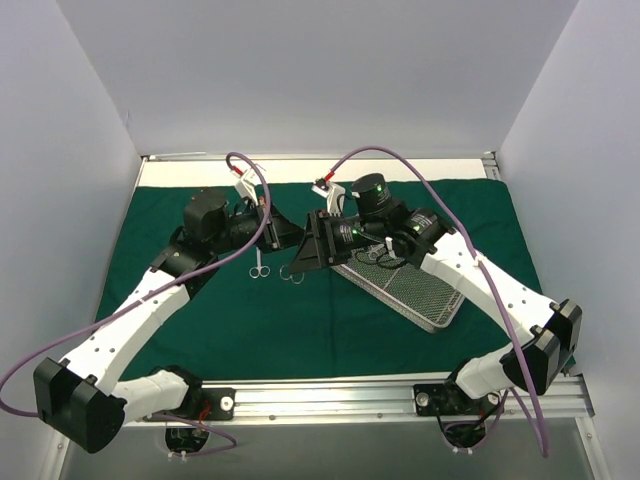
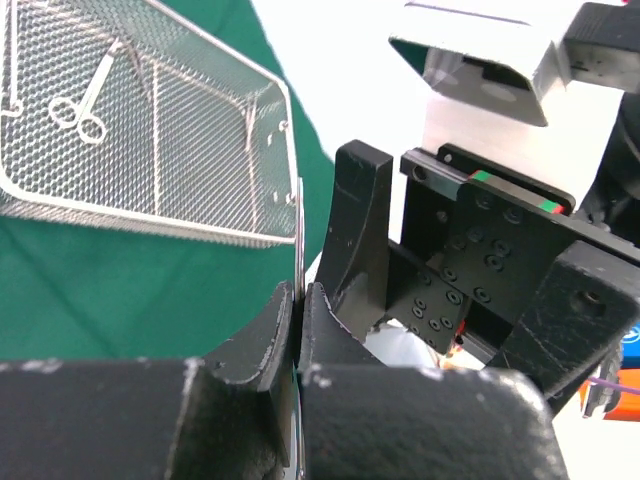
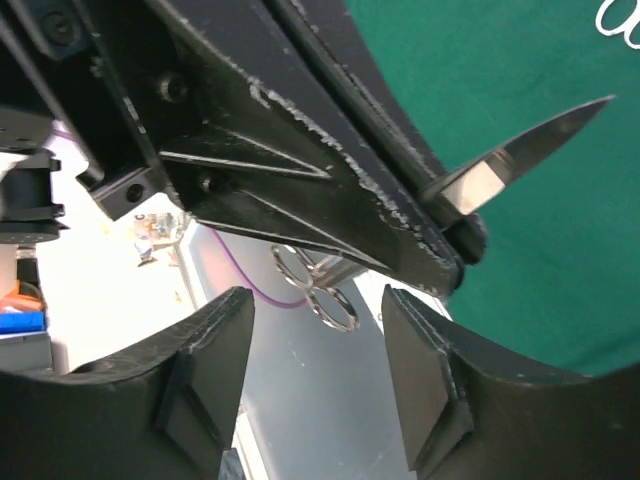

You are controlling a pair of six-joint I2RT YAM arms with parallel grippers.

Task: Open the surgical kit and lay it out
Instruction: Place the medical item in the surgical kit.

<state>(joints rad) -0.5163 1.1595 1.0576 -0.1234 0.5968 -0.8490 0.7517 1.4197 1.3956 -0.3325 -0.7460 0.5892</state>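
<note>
Pinching one scissors in left hand, one mesh tray, one drape

Matt, soft weave on dark green cloth drape. Bare metal w/ slight sheen: rectangular silver wire-mesh tray. Polished, glossy blade on slim steel scissors. Blk matt plastic, edges scuffed whitish: fingers of left gripper. Smooth semi-gloss plastic: white arm shells.

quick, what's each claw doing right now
left claw: closed, holding a steel scissors-like instrument
right claw: open, holding nothing
</note>
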